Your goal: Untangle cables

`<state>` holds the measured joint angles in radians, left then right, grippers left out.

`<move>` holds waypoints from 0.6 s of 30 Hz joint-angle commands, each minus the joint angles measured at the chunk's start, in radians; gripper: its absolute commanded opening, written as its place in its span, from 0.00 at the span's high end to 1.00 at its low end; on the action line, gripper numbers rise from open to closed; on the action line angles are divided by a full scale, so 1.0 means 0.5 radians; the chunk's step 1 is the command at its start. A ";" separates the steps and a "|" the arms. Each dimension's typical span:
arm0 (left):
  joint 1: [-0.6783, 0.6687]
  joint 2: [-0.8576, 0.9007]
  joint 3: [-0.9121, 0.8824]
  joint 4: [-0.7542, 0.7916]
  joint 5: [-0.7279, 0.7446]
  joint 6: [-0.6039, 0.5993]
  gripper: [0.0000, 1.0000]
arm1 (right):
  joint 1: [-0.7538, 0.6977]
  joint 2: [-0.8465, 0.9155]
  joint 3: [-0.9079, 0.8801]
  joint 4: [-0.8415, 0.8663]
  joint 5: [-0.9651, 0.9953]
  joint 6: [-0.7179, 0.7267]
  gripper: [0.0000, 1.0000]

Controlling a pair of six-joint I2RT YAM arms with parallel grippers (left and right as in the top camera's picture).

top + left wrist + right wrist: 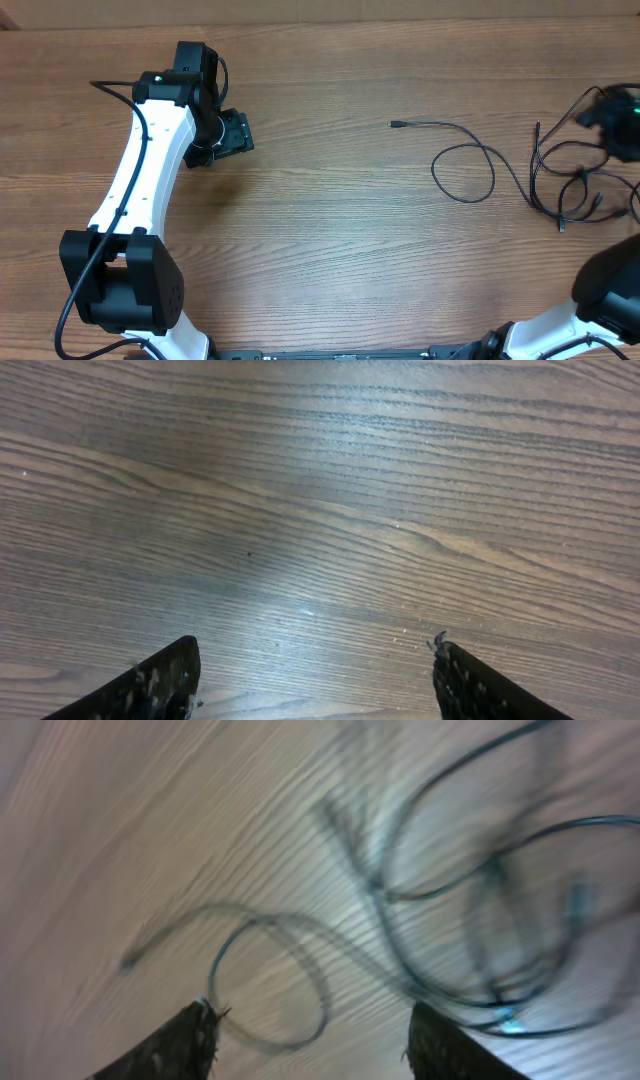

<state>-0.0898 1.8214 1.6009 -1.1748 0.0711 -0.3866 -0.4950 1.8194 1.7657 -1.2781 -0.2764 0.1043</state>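
Thin black cables [560,170] lie tangled on the right side of the wooden table; one loop [465,172] runs left and ends in a small plug [396,124]. In the right wrist view the cables [470,890] are blurred, with a loop [270,980] ahead of the fingers. My right gripper [312,1040] is open and empty above the tangle; its body shows at the right edge of the overhead view [615,118]. My left gripper [315,678] is open and empty over bare wood, far left of the cables [232,132].
The wooden table [320,250] spans the whole view. The white left arm [140,190] reaches up the left side. The right arm's base [600,300] sits at the bottom right corner.
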 commanded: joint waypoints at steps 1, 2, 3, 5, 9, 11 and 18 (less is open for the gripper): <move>-0.006 -0.021 0.023 0.004 0.015 -0.021 0.25 | 0.204 -0.020 0.001 -0.040 -0.061 -0.152 0.38; -0.006 -0.021 0.023 0.005 0.015 -0.021 0.25 | 0.271 -0.020 0.000 -0.049 -0.047 -0.152 0.37; -0.006 -0.021 0.023 0.005 0.015 -0.021 0.25 | 0.337 -0.020 -0.005 -0.046 -0.028 -0.152 0.37; -0.006 -0.021 0.023 0.005 0.015 -0.021 0.25 | 0.471 -0.020 -0.028 -0.009 0.023 -0.143 0.37; -0.006 -0.021 0.023 0.004 0.015 -0.021 0.25 | 0.750 -0.015 -0.137 0.217 0.146 -0.063 0.36; -0.006 -0.021 0.023 0.002 0.016 -0.021 0.25 | 0.877 0.002 -0.166 0.314 0.253 -0.046 0.34; -0.006 -0.021 0.023 -0.005 0.018 -0.022 0.25 | 1.231 0.047 -0.166 0.668 0.626 0.455 0.20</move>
<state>-0.0898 1.8214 1.6009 -1.1782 0.0711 -0.3870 0.0929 1.8366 1.6855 -0.9932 -0.0593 0.1898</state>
